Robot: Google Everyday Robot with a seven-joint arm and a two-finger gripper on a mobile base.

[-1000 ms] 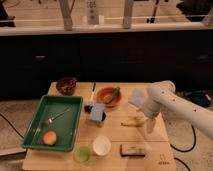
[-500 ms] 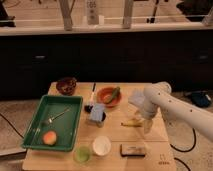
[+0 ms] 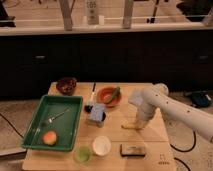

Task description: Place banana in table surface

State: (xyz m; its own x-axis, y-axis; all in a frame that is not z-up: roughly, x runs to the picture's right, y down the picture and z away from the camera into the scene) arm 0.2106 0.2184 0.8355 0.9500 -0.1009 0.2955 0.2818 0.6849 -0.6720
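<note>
A white robot arm (image 3: 172, 107) reaches in from the right over a pale wooden table (image 3: 150, 142), its gripper (image 3: 141, 122) pointed down on the side of the orange bowl (image 3: 106, 97) nearer the camera and to that bowl's right. The jaws are closed at the right end of the banana (image 3: 130, 126); whether they actually pinch the fruit cannot be made out.

The banana, small, yellow and slightly curved, lies flat on the table, nearer the camera than the orange bowl and to its right, apart from the bowl.

A greenish oblong item (image 3: 115, 93) leans in the orange bowl at its right rim. Just in front of the bowl stands a small blue-grey object (image 3: 97, 115), its nature unclear. Left of the bowl sits a green plastic tray (image 3: 35, 127) holding a round orange-pink fruit (image 3: 49, 138) near its front edge and a pale utensil (image 3: 56, 117) nearer its middle. Behind the bowl and to its left is a dark bowl (image 3: 66, 85).

Farther in front of the orange bowl, near the table's front edge, stand a white cup (image 3: 102, 145) and, on its left, a small green cup (image 3: 82, 153). A dark flat rectangular item (image 3: 132, 150) lies in front of the orange bowl and to the right, nearer the camera than the banana. A small dark logo mark (image 3: 161, 162) sits at the table's front right corner.
</note>
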